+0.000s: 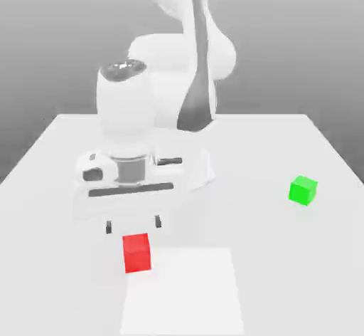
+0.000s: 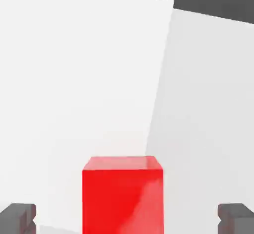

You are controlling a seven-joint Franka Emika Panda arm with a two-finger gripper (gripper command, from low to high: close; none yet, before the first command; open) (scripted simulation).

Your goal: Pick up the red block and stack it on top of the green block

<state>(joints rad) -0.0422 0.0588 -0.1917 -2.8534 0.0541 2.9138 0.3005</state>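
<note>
A: Where's the red block (image 1: 136,252)?

B: On the white table (image 1: 284,256), upright, flat on its base, just in front of the arm's hand. It sits right at the corner of a lighter square patch (image 1: 185,292) on the tabletop, touching or overlapping that patch's edge; can't tell which.

A: Anything cut off?

B: In the hand view the red block (image 2: 122,196) runs off the frame, so its lower part isn't seen. Both fingertips (image 2: 17,218) are clipped at the frame corners too. In the exterior view the arm's upper links leave the frame.

A: And the green block (image 1: 303,190)?

B: Well apart from the red block, toward the exterior view's right and farther back, nr the table's right edge. Nothing lies btwn the two blocks, just bare tabletop.

A: Room around the red block?

B: Bare surface on all sides. Table's front edge isn't in frame, so I can't say how close it is.

A: Gripper (image 1: 133,224)?

B: Pointing down, just above and behind the red block. Fingers spread wide, one on each side, w/ clear gaps btwn each fingertip and the block's faces in the hand view. Not touching the block, holding nothing.
</note>
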